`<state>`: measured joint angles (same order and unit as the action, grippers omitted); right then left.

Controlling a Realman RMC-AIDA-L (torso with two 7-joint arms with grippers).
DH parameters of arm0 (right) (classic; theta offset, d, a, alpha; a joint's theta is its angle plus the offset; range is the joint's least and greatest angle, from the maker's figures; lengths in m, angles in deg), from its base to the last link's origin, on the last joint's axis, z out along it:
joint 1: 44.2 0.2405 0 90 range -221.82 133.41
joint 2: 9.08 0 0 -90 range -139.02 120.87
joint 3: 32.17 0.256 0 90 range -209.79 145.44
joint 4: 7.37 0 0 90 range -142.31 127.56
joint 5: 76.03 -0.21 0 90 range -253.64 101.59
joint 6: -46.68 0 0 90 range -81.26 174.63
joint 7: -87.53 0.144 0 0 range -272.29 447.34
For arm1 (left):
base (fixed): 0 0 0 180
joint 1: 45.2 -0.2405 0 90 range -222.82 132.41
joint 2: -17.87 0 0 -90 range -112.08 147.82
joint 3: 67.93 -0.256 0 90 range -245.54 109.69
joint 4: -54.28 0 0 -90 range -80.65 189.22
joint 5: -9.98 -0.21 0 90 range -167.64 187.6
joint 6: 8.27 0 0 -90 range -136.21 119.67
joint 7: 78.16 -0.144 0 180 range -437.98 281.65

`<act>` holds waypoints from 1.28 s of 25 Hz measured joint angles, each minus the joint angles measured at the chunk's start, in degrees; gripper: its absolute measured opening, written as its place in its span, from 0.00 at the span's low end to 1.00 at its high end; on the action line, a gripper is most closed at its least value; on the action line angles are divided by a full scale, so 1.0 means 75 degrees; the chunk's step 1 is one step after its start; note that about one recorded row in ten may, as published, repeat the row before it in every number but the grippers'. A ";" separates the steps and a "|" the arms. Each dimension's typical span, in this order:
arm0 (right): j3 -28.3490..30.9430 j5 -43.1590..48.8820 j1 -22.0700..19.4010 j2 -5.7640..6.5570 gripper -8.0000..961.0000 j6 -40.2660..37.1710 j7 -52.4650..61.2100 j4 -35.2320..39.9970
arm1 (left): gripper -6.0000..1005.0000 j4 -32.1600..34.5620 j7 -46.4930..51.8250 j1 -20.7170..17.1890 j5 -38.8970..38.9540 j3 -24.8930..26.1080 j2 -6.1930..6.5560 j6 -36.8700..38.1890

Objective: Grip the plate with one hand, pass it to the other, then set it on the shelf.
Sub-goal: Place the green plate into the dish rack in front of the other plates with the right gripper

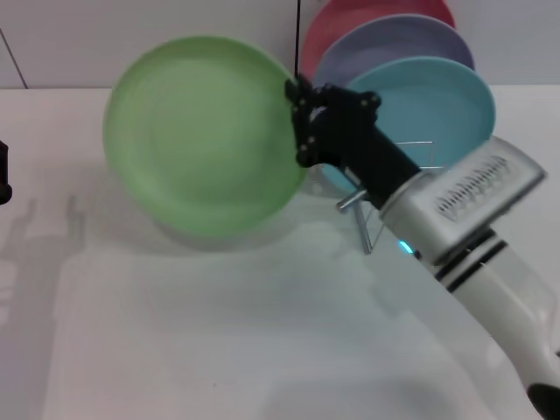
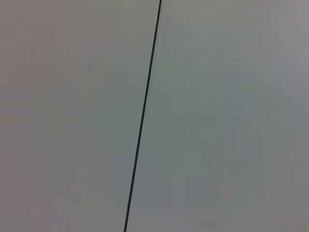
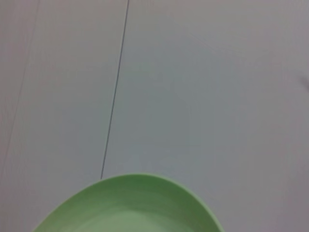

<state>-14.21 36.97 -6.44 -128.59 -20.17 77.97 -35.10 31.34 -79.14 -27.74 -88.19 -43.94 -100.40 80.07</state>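
Observation:
The light green plate (image 1: 201, 136) hangs tilted above the white table, left of the rack. My right gripper (image 1: 302, 122) is shut on the plate's right rim, its black fingers clamped over the edge. The plate's rim (image 3: 130, 203) also fills the lower part of the right wrist view, against a bare wall. The silver wire shelf (image 1: 411, 157) stands behind my right arm, mostly hidden by it. Only a dark sliver of my left arm (image 1: 4, 175) shows at the left edge of the head view; its gripper is out of view.
Three plates stand upright in the wire shelf: a turquoise-blue plate (image 1: 437, 101), a lavender plate (image 1: 394, 44) and a pink plate (image 1: 367, 13). A white wall with a dark seam (image 2: 145, 111) lies behind the table (image 1: 219, 332).

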 joint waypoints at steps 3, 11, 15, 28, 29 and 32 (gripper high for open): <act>-0.0027 0.0150 -0.0303 0.0011 0.04 -0.0815 -0.0328 0.0063 | 0.52 0.0011 0.0002 0.0016 0.0000 0.0001 -0.0002 0.0068; -0.0028 0.0384 -0.0824 0.0020 0.04 -0.2442 -0.0669 0.0760 | 0.52 0.0078 -0.0027 0.0052 -0.0091 -0.0038 -0.0003 0.0400; -0.0020 0.0389 -0.0959 0.0043 0.04 -0.3159 -0.0640 0.1212 | 0.52 0.0102 -0.0063 -0.0003 -0.0202 0.0002 0.0005 0.0472; -0.0074 0.0397 -0.0480 0.0115 0.04 -0.4739 0.0357 0.3769 | 0.52 -0.0251 -0.0080 -0.0065 -0.0212 -0.0056 -0.0039 0.0580; -0.0103 0.0405 -0.0453 0.0117 0.04 -0.4809 0.0353 0.3910 | 0.52 -0.0301 -0.0081 -0.0066 -0.0212 -0.0062 -0.0045 0.0578; -0.0238 0.0427 -0.0378 0.0117 0.03 -0.4988 0.0314 0.4375 | 0.52 -0.0429 -0.0081 -0.0062 -0.0211 -0.0086 -0.0057 0.0555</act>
<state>-16.00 40.17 -9.27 -127.71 -57.58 80.32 -2.29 28.13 -79.75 -28.20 -89.78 -44.58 -100.83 84.23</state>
